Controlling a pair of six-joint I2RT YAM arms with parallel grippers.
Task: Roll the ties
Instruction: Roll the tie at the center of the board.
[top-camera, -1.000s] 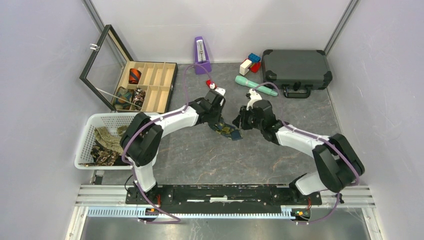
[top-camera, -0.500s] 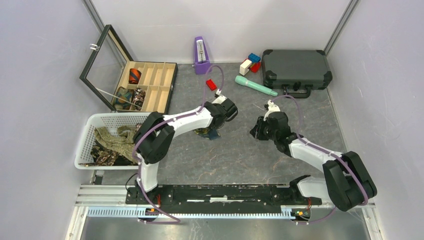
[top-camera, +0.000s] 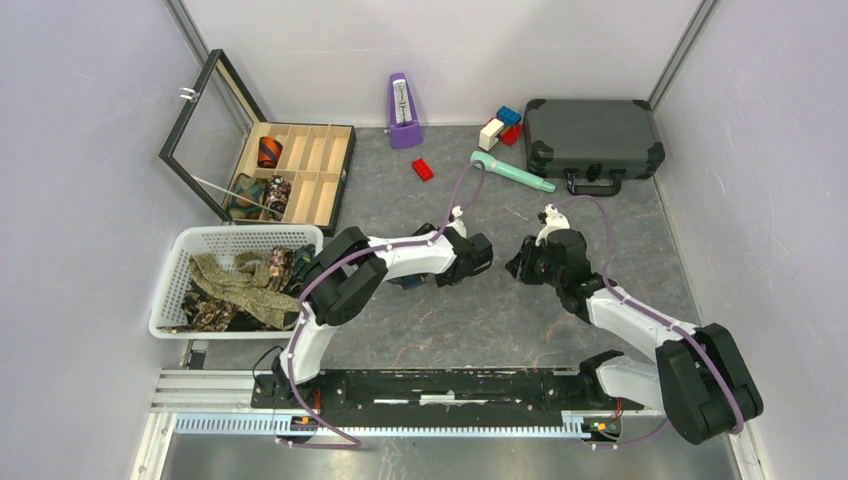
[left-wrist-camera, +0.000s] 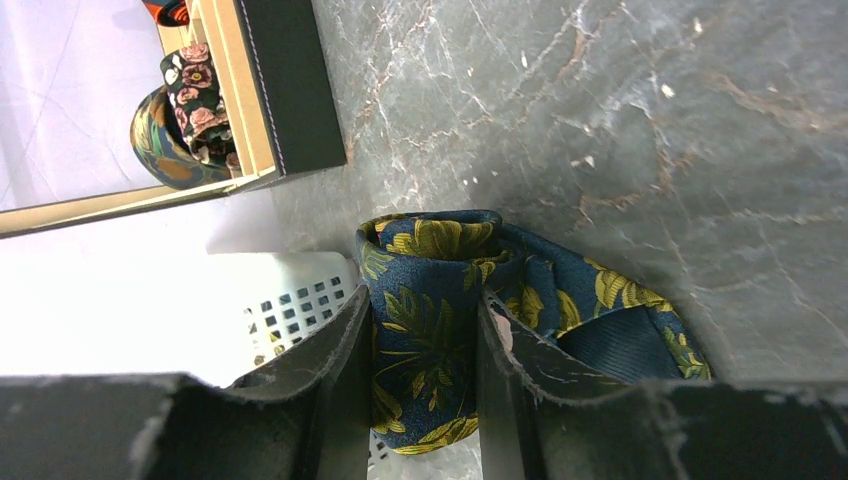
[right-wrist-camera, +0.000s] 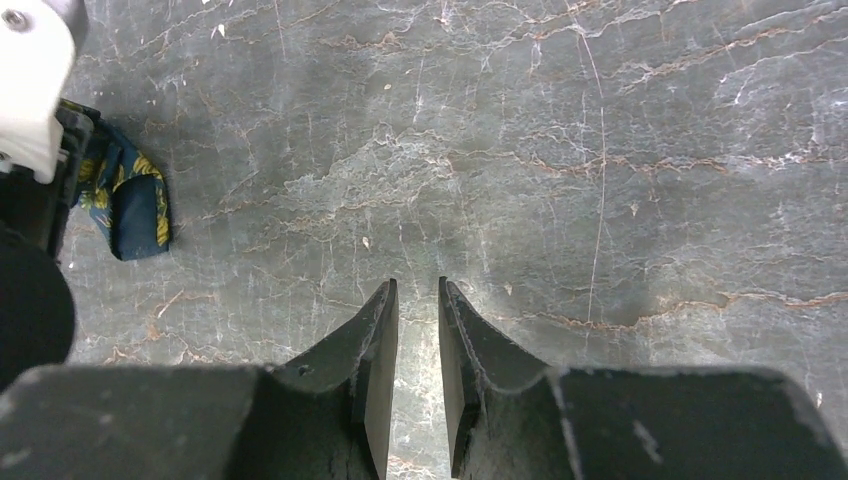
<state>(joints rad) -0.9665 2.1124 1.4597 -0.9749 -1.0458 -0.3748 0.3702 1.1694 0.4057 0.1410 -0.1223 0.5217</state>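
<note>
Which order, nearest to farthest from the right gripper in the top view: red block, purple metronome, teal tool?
From the right gripper:
1. teal tool, straight behind it toward the back.
2. red block, back and to the left.
3. purple metronome, farther left, by the back wall.

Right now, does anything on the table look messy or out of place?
Only the navy leaf-print fabric tie gripped in the left hand: its coil is loose, with the tail end splaying out on the grey marbled table instead of being wound in. Nothing looks spilled or damaged.
</note>
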